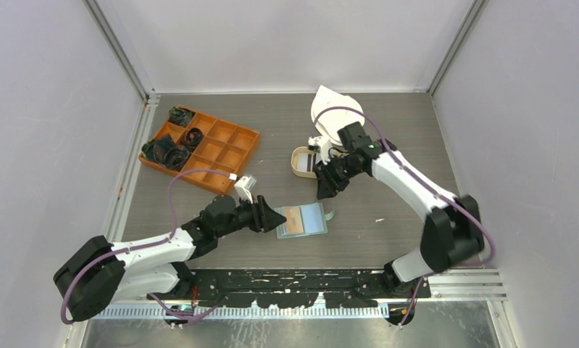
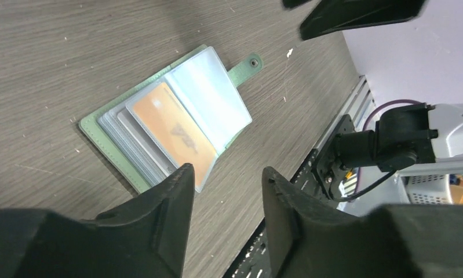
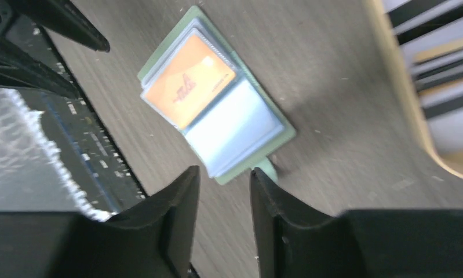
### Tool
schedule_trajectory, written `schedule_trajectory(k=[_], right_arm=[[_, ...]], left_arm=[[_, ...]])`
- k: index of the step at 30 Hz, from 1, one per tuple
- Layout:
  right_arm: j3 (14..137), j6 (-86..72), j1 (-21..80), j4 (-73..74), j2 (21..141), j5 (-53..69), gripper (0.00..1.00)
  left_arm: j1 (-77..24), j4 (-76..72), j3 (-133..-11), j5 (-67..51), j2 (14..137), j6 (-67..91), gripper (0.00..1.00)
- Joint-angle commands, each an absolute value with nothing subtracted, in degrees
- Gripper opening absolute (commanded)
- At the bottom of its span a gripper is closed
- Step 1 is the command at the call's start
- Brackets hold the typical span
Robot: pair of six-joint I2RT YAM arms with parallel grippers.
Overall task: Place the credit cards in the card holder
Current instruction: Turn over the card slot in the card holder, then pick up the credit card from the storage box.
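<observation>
The sage-green card holder lies open on the table with a tan-gold card in its left inner pocket. The left wrist view shows the holder, the card and the snap tab. My left gripper is open and empty at the holder's left edge; in its wrist view it hovers just above the holder's near corner. My right gripper is open and empty above the holder's far right corner. More credit cards, black, white and grey, stand in the oval tan tray.
The oval tan tray sits behind the holder, its rim at the right of the right wrist view. An orange compartment box with dark cord bundles stands at the back left. A white sheet lies behind the tray.
</observation>
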State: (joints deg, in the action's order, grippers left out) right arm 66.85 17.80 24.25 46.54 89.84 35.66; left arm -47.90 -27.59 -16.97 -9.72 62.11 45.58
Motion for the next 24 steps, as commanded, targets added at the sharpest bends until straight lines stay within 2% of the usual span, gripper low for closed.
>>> schedule_trajectory(k=[1, 2, 3, 4, 5, 10, 13, 15, 19, 22, 24], right_arm=[[62.15, 24.62, 23.64, 38.67, 76.7, 25.96, 0.5], [61.03, 24.98, 23.27, 36.21, 74.8, 24.34, 0.6], [59.95, 23.83, 22.84, 33.53, 73.32, 22.53, 0.74], [59.34, 21.39, 22.26, 30.92, 72.59, 21.46, 0.95], [58.83, 17.97, 21.68, 28.07, 72.5, 21.19, 0.99], [67.23, 10.06, 20.77, 29.81, 79.51, 28.45, 0.99], [71.79, 5.35, 20.07, 27.98, 85.1, 27.81, 0.91], [74.48, 0.7, 18.49, 27.66, 88.54, 27.86, 0.81], [74.75, -5.57, 14.16, 26.36, 93.29, 29.46, 0.47], [72.65, -7.04, 11.8, 25.08, 95.08, 28.88, 0.4], [72.81, -7.36, 11.01, 25.49, 96.34, 27.98, 0.39]], left_arm=[[-47.16, -32.34, -17.81, -10.2, 61.26, 41.81, 0.54], [-46.79, -32.53, -18.03, -10.19, 61.45, 41.31, 0.6], [-46.46, -32.55, -18.35, -9.99, 61.7, 40.85, 0.66], [-45.93, -32.45, -18.63, -9.74, 61.89, 40.57, 0.72], [-45.46, -32.43, -18.97, -9.68, 62.16, 40.13, 0.75], [-43.74, -32.12, -21.86, -12.09, 63.62, 38.73, 0.77], [-43.36, -30.01, -23.8, -11.09, 64.83, 37.68, 0.75], [-42.82, -29.96, -25.08, -10.94, 66.12, 37.31, 0.74], [-41.16, -30.22, -29.13, -12.18, 70.2, 36.93, 0.71], [-39.94, -30.74, -33.27, -14.48, 75.46, 37.06, 0.69], [-38.98, -31.21, -36.67, -16.9, 80.75, 37.92, 0.66]])
